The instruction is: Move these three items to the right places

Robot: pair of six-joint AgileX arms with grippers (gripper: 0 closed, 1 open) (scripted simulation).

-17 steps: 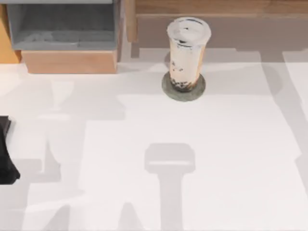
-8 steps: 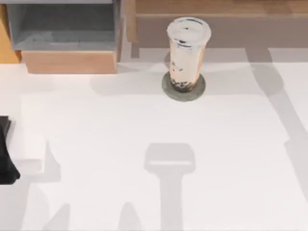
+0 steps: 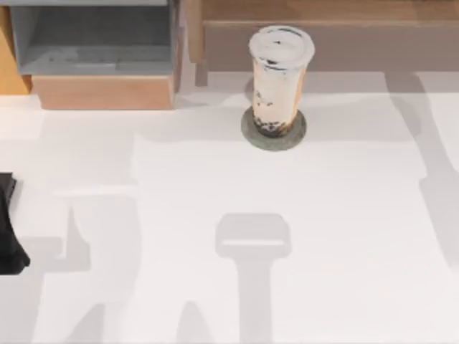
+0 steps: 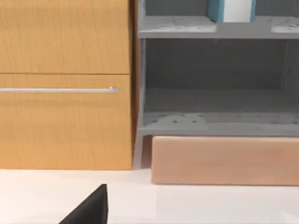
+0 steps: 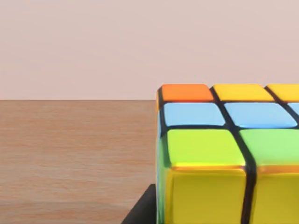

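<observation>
Right wrist view: the right gripper [image 5: 156, 205] holds a puzzle cube [image 5: 219, 158] close to the camera; a dark finger [image 5: 140, 210] lies against the cube's lower side, so the jaws are closed on it. The cube has glossy square tiles in orange, yellow, pale blue and green, divided by black lines, over a brown wood-grain surface [image 5: 70, 149]. No writing on it.

Left gripper [image 3: 8, 229]: a black shape at the table's left edge, well apart from the cup; whether its jaws are open or closed cannot be told.

Milk tea cup [image 3: 278, 79]: tall, clear plastic, beige drink, dark pearls at the bottom, white round lid. It stands upright on the coaster [image 3: 273, 137], a flat round grey stone-textured disc slightly wider than the cup's base. No readable label.

Left of the cup: a grey shelf unit [image 3: 93, 36] above a pale wooden base block [image 3: 104, 92]. Left wrist view shows a wood-grain cabinet [image 4: 65, 116] with a thin metal handle bar [image 4: 58, 90] beside the shelf. The white table [image 3: 323, 236] is smooth.
</observation>
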